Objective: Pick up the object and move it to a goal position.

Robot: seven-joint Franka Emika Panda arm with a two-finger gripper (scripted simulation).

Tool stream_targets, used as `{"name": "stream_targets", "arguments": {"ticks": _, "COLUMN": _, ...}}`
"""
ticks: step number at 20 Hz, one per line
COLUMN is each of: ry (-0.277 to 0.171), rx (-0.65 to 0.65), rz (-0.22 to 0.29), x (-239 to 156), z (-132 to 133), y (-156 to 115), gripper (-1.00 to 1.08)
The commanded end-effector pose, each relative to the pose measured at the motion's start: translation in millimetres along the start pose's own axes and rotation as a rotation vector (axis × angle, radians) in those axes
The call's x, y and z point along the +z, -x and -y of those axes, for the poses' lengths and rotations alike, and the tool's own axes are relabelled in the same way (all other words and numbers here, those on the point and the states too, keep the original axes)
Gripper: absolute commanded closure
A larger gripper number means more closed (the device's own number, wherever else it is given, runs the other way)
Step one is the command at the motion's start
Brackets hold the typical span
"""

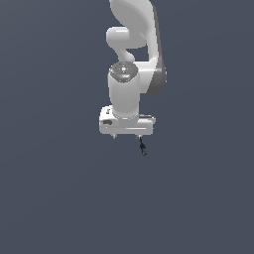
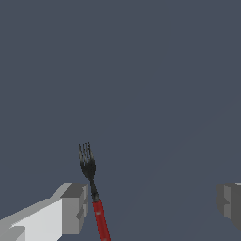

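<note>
The object is a small fork with dark tines [image 2: 86, 160], a thin dark neck and a red handle part [image 2: 100, 221]. In the exterior view it shows as a small dark shape [image 1: 143, 148] just below the white gripper [image 1: 127, 135], under the finger on the exterior view's right. In the wrist view the gripper [image 2: 153, 207] is open, with its jaws wide apart. The fork lies between the fingers, close beside one grey finger [image 2: 74, 207] and far from the other finger [image 2: 229, 203]. I cannot tell whether the near finger touches it.
A plain dark blue-grey surface [image 1: 59, 198] fills both views. The white arm [image 1: 134, 44] rises above the gripper toward the top of the exterior view. No other objects show.
</note>
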State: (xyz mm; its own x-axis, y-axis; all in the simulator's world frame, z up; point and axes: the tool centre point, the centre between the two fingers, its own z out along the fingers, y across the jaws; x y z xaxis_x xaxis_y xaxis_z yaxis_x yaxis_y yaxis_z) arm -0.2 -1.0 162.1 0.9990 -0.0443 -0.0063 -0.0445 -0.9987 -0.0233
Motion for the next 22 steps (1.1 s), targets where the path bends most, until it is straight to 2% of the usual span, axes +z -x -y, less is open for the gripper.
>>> {"name": "stream_targets", "arguments": {"ticks": 1, "ry": -0.005, "rx": 0.015, "rz": 0.006, "x": 1, "z": -4, "y": 1, "gripper": -0.92}}
{"name": "stream_targets", "arguments": {"ticks": 12, "ry": 0.003, "rx": -0.023, "rz": 0.003, "x": 20, "z": 8, "y": 12, "gripper": -0.92}}
{"name": "stream_targets", "arguments": {"ticks": 22, "ry": 0.02, "rx": -0.14, "rz": -0.001, "x": 74, "z": 44, "y": 54, "gripper": -0.92}}
